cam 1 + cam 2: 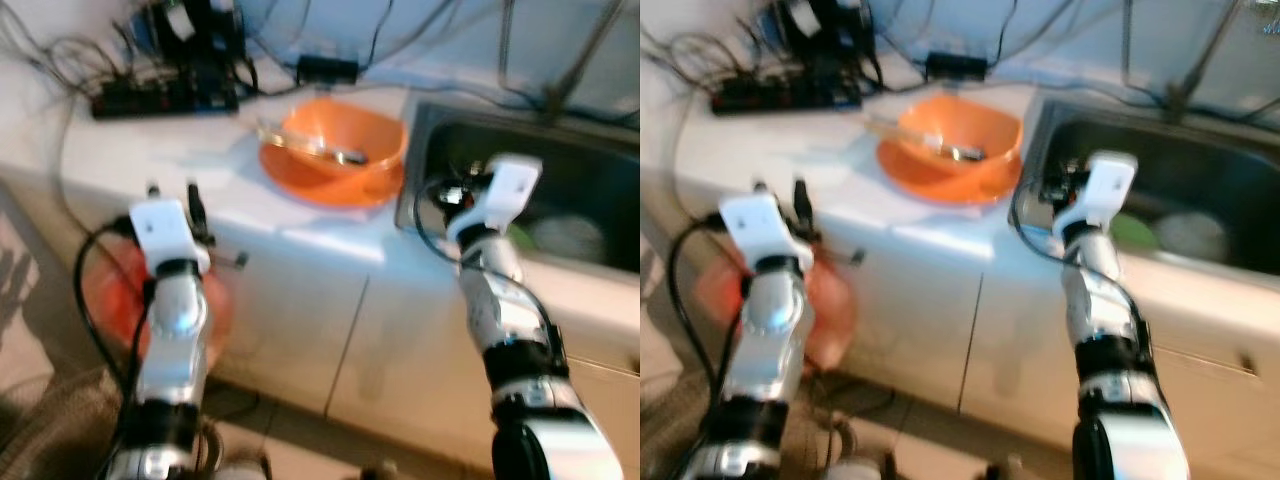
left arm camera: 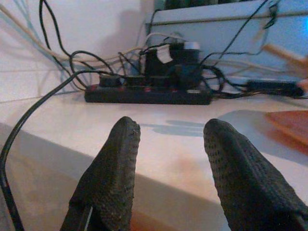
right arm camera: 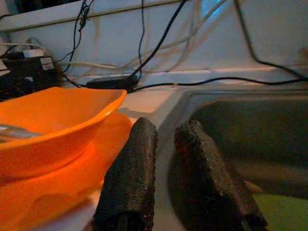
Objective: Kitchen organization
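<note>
We see one orange bowl (image 1: pixel 340 140) on one plate (image 1: pixel 330 185) at the counter's (image 1: pixel 150 170) sink-side edge, holding one utensil (image 1: pixel 315 148) with its handle out over the left rim. Our left gripper (image 2: pixel 168 144) hovers spread at the front edge; our right gripper (image 3: pixel 166 168) sits nearly closed, empty, over the sink (image 1: pixel 560 170) rim.

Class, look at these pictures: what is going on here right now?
A humanoid robot faces a white kitchen counter. Neither arm holds anything. Its left pincer hovers open at the counter's front edge, facing a power strip. Its right pincer sits at the sink rim, beside an orange bowl on an orange plate.
</note>
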